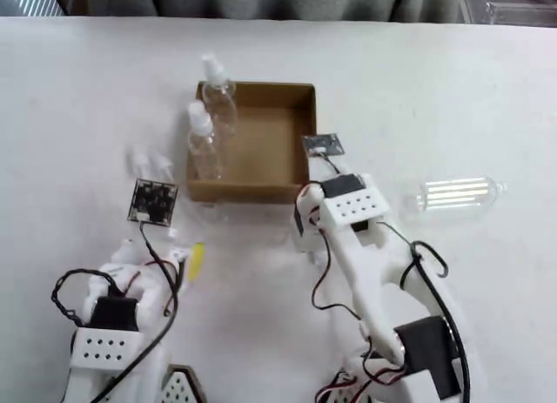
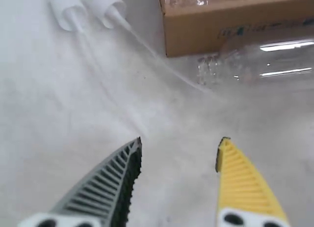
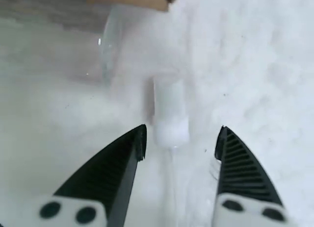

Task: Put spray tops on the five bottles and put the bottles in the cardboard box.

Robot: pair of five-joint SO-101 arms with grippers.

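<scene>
The cardboard box (image 1: 261, 142) holds two clear bottles (image 1: 213, 116) with spray tops on, along its left side. A bare clear bottle (image 2: 260, 60) lies in front of the box (image 2: 235, 21), its neck open. Two white spray tops (image 2: 88, 11) lie left of the box. My left gripper (image 2: 180, 141) hangs open over bare table short of that bottle. My right gripper (image 3: 182, 130) is open, with a white spray top (image 3: 169, 114) lying just ahead between its fingers and a clear bottle (image 3: 110, 45) beyond it. Another bare bottle (image 1: 457, 194) lies far right.
The left gripper (image 1: 184, 257) sits below the box's front left corner, the right gripper (image 1: 305, 233) below its front right corner. Cables trail from both arms. White table stretches behind the box to its far edge (image 1: 278, 18).
</scene>
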